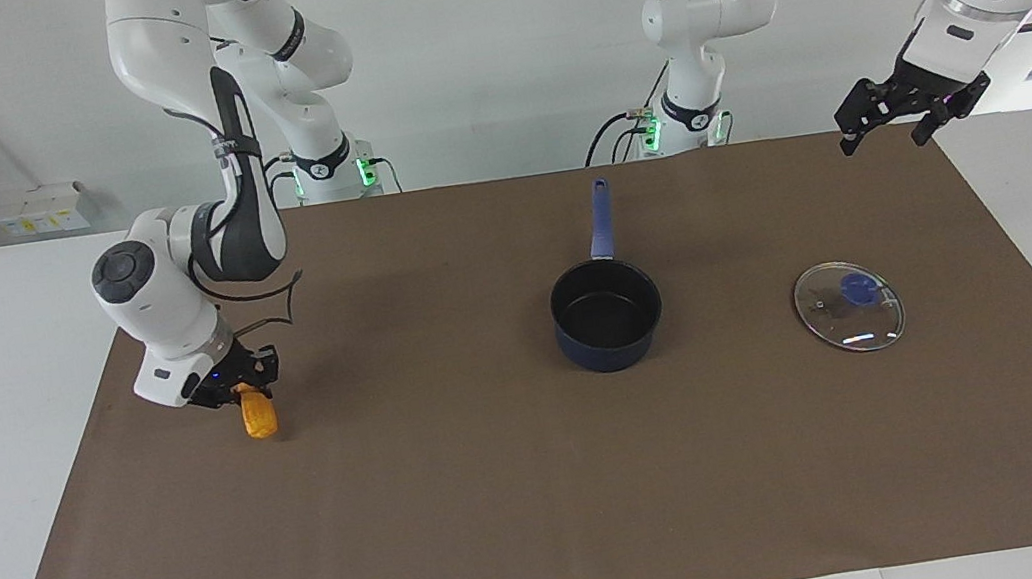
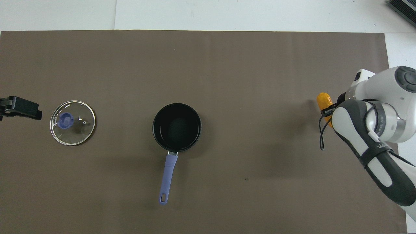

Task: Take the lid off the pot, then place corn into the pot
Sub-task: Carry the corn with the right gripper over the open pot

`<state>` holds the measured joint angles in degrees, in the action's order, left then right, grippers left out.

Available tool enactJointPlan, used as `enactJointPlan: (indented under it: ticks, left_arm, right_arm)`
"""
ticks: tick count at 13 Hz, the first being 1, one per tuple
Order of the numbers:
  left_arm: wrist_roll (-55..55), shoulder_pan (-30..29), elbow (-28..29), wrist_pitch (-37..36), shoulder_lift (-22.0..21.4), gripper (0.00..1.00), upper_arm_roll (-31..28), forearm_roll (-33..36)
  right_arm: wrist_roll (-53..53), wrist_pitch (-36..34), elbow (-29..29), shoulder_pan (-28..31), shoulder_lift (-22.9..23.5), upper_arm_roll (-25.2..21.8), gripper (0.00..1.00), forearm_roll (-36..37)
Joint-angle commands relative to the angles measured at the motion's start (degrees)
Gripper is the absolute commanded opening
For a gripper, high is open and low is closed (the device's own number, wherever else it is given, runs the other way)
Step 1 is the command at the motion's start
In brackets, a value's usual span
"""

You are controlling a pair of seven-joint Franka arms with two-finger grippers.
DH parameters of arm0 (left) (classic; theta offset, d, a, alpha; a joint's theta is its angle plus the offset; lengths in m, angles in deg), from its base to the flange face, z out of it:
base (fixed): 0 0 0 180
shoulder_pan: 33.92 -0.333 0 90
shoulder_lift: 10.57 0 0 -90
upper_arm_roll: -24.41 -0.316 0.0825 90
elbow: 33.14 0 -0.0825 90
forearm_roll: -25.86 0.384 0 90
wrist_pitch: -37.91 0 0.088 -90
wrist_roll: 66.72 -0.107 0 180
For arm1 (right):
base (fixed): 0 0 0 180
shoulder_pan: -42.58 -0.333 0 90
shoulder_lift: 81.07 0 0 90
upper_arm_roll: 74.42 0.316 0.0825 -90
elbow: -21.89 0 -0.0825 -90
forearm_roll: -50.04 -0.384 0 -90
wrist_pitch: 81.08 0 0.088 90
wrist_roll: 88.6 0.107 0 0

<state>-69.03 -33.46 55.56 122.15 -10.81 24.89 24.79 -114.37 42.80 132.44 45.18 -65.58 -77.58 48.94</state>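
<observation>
While pinched around its middle by the right gripper (image 1: 239, 384), hangs the corn (image 1: 258, 415) at the left of the facing frame, just above the brown mat (image 1: 504, 493) or barely touching it, which cannot be told; long axis about level, one end pointing toward the frame's bottom; in the overhead frame shows only as an orange tip at the right edge, running upward from under the wrist; fingers pressed together on the cob. Sits well apart, at mid-frame, the pot (image 1: 607, 314), open and empty, black inside showing, handle (image 1: 602, 217) pointing straight up the facing frame toward the robots; lies from the corn across the frame to the right, so probably calls next for a lift and a sideways carry over the rim, right arm plainly the nearer. Rests flat at the right of the frame the lid (image 1: 849, 305), knob up, already off. Hovers at the upper right the left gripper (image 1: 886, 116), spread and empty, waiting.
</observation>
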Motion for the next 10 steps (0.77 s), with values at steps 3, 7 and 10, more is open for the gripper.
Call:
enactJointPlan:
  ticks: [3, 7, 10]
  left_arm:
    - [0.5, -0.4, 0.1, -1.0, -1.0, 1.00, -0.7, 0.0]
    - [0.5, -0.5, 0.1, -1.0, -1.0, 1.00, -1.0, 0.0]
    - [0.6, -0.5, 0.1, -1.0, -1.0, 1.00, -1.0, 0.0]
  right_arm:
    - [7.0, -7.8, -1.1, 0.2, -6.7, 2.7, 0.00, -1.1]
    - [23.8, -11.1, -3.6, 0.1, -9.1, 11.7, 0.00, -1.1]
    - [36.8, -11.0, -4.9, -5.7, -9.0, 14.7, 0.00, 0.0]
